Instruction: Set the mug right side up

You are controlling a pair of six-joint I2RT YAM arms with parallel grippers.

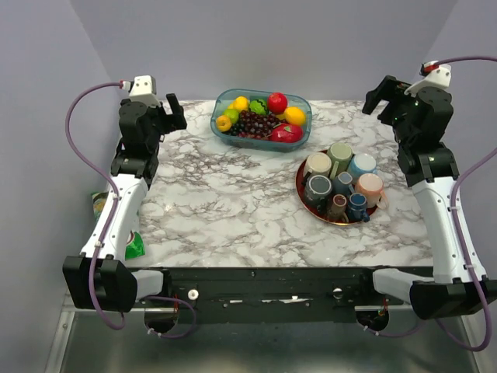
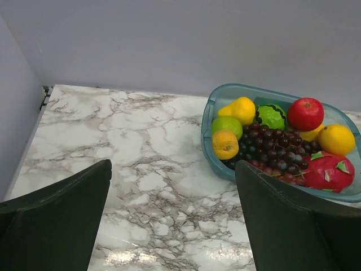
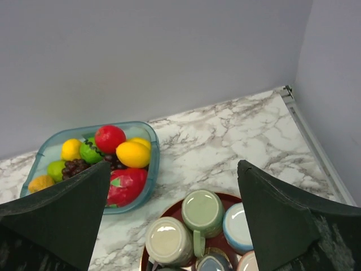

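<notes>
Containers: 2.

Teal basket (image 1: 216,115) at far edge, approx. centre. In it:
- 1 bunch dark grapes (image 2: 271,149)
- 1 red apple (image 2: 305,113)
- 1 red-pink fruit (image 2: 328,171) w/ green flecks
- 3 yellow fruit (image 2: 337,139)
- 2 green fruit (image 2: 227,125)
- 1 orange (image 2: 225,144)

Round red tray (image 1: 300,194) on the marble table (image 1: 217,202), towards right edge, about midway betw. far and near edges. We count 8 mugs (image 1: 342,183) on it, packed close: cream, green, lt blue, pink, 2 grey-blue, brown, dk blue. We cannot tell for sure which one stands base-up. In rt wrist view the cream mug (image 3: 165,240) and green mug (image 3: 202,210) show pale, flat-looking tops.

Right gripper (image 1: 377,97) is raised over far right corner, spread wide, holding nothing. The tray lies closer to the near edge than this gripper and a bit towards table centre. Well apart, no contact. In rt wrist view the mugs sit at the bottom of frame, betw. the two dark fingers (image 3: 56,214).

Left gripper (image 1: 172,111) is raised by far left corner, also spread wide w/ nothing in it. The basket is near, on its right. The mugs are well apart from it, over by the right edge.

Tally: 2 grippers, 1 basket, 1 tray, 8 mugs.
</notes>
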